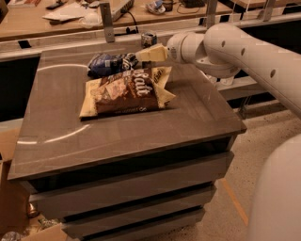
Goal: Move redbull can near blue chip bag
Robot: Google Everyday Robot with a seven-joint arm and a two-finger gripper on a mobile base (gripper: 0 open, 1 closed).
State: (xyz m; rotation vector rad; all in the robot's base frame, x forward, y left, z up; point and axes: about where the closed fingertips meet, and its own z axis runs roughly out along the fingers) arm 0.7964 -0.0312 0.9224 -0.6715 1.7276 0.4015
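The gripper point(144, 55) hung low over the far part of the table point(197, 108). It pointed to the left, at the end of the white arm point(235, 47) that reached in from the right. Whether it was clenched or released I could not tell (it showed only as one cream wedge). Just behind it, at the far edge of the table, the can point(149, 37) stood upright. Only the upper part of the can showed above the gripper, and I could not tell if the two touched. The left end of the gripper was just beside the right end of the blue bag point(106, 64), which lay wrinkled on the table. In front of both lay the larger tan bag point(123, 92), flat, its far edge against the blue bag. Behind the table ran a wooden counter point(47, 26) with papers point(66, 10) on it, and a metal post point(107, 21) stood there.
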